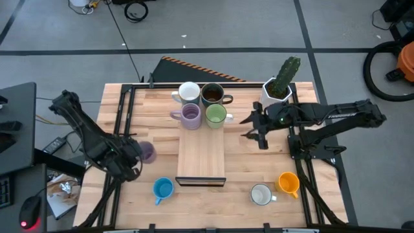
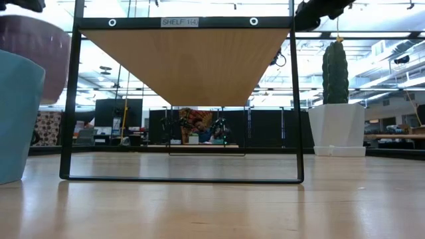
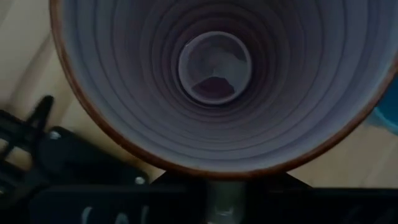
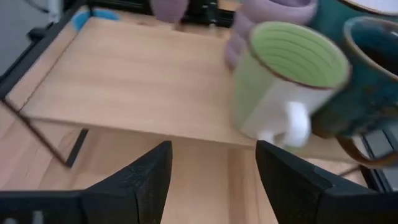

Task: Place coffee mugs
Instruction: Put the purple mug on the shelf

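While left gripper clamps lilac mug, right gripper part open; 4 mugs on shelf, 3 on table.

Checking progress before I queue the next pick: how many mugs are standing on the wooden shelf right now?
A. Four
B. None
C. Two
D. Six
A. The high view shows four mugs grouped at the far end of the shelf: the white mug, the dark mug, the purple mug and the green mug; the other mugs are off it.
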